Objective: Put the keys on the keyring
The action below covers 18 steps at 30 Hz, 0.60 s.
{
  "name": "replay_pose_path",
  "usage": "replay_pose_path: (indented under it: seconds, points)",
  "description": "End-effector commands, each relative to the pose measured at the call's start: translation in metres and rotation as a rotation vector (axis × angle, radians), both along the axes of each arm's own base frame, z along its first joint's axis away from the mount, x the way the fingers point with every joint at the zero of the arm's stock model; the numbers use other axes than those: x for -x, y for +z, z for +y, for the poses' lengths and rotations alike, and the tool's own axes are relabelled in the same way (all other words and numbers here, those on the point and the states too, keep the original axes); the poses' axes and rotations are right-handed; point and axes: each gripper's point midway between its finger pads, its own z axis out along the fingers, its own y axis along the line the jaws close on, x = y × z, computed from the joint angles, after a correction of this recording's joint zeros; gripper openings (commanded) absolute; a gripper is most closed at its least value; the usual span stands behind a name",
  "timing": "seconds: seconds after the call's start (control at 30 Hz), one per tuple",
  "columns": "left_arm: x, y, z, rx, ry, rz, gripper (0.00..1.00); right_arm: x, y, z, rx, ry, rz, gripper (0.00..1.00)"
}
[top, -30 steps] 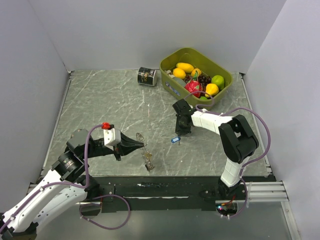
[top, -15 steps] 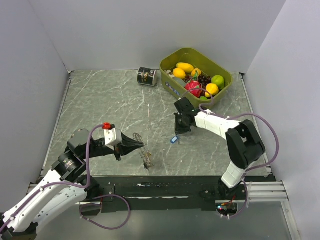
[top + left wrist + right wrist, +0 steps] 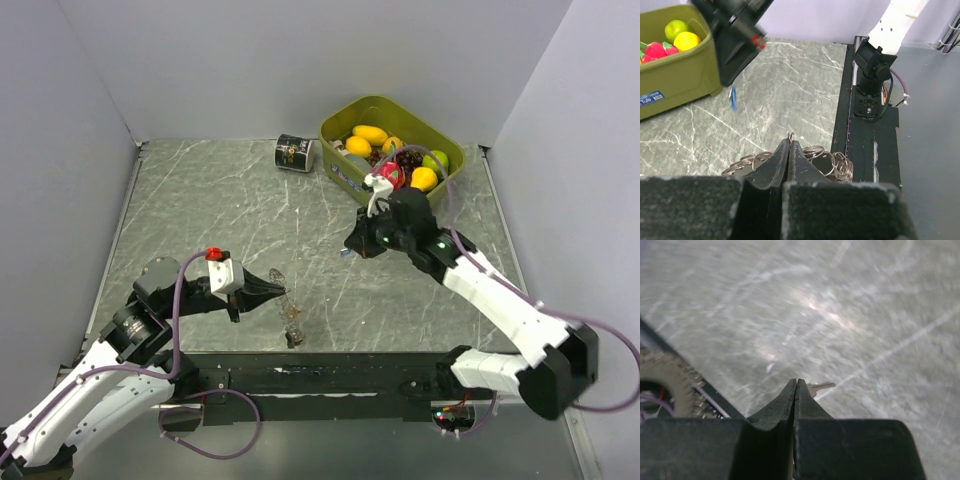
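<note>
– What do your pincers hold?
– My right pincer (image 3: 796,383) is shut tight on a key (image 3: 821,386) with a blue tag (image 3: 733,98), up over the table (image 3: 200,200). My left pincer (image 3: 790,146) is shut on the keyring (image 3: 826,161), near the front edge.
– What now?
– I think the key must meet the ring and slide on. My right arm (image 3: 500,300) reaches far; my left arm (image 3: 120,350) is bent.

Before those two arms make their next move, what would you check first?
1. Left tool shut on the keyring: ok.
2. Right tool shut on a key: ok.
3. Key and keyring close enough to thread: not ok, they are apart.
4. Gap in the keyring's coil facing the key: cannot tell.
5. Right wrist view sharp: not ok, blurred.
</note>
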Motion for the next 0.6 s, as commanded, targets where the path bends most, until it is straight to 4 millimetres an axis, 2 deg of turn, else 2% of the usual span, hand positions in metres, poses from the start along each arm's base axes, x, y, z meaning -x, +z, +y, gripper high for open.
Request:
replay_pose_path:
  seconds: [0.0, 0.33, 0.4, 0.57]
  points:
    - [0.004, 0.039, 0.001, 0.066, -0.015, -0.105, 0.01, 0.025, 0.041, 0.016, -0.106, 0.217, -0.182, 0.0]
    - [0.01, 0.046, -0.003, 0.075, -0.064, -0.111, 0.01, 0.091, 0.109, 0.026, -0.31, 0.522, -0.366, 0.0]
    - [0.01, 0.047, -0.004, 0.078, -0.07, -0.108, 0.01, 0.097, 0.121, 0.024, -0.339, 0.536, -0.398, 0.0]
    - [0.01, 0.048, -0.007, 0.083, -0.086, -0.105, 0.01, 0.101, 0.129, 0.023, -0.349, 0.541, -0.402, 0.0]
